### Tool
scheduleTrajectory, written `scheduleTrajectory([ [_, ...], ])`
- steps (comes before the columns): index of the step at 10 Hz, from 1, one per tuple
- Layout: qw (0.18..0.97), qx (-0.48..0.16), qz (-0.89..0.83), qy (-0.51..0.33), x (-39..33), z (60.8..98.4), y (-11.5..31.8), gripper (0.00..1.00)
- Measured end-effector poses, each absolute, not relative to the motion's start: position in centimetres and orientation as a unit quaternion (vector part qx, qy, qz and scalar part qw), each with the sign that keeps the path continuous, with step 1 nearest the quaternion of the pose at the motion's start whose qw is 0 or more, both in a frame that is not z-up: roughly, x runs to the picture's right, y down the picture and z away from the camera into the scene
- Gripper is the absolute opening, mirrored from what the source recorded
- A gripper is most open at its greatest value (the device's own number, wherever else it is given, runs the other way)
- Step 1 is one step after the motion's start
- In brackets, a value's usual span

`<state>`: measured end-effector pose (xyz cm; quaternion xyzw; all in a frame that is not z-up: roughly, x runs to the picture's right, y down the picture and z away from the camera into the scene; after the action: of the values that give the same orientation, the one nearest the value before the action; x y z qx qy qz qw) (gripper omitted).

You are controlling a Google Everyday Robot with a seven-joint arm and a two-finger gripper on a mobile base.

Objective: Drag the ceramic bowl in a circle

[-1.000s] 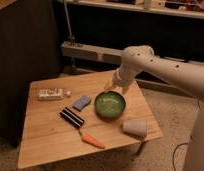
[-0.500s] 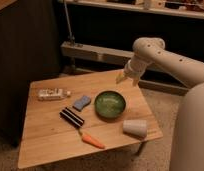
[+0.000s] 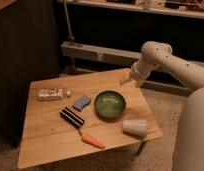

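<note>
The ceramic bowl (image 3: 110, 104), round, glossy green with a darker rim, sits on the wooden table (image 3: 45, 135) right of centre. My gripper (image 3: 126, 80) hangs at the end of the white arm, above the table's far right edge. It is beyond the bowl and to its right, clear of the rim. It is open and holds nothing.
A whitish cup (image 3: 135, 127) lies on its side in front of the bowl at the right. An orange carrot (image 3: 92, 140), a black bar (image 3: 72, 117), a blue sponge (image 3: 81, 102) and a small pale bottle (image 3: 51, 93) lie to the left. A dark cabinet stands at the left.
The arm has swung back and to the right, taking the gripper from just over the bowl's far rim to the table's far edge. The bowl has stayed in place.
</note>
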<state>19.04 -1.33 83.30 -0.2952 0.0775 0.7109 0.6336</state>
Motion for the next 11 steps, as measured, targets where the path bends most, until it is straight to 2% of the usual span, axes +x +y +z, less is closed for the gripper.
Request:
scheduleTrajectory([
  [3,0.627,-0.333,0.702,0.058,21.4,86.7,0.9,0.65],
  [7,0.621,-0.391,0.679,0.018,20.2,87.5,4.5,0.65],
  [11,0.638,-0.397,0.660,0.009,17.7,88.5,6.3,0.65],
])
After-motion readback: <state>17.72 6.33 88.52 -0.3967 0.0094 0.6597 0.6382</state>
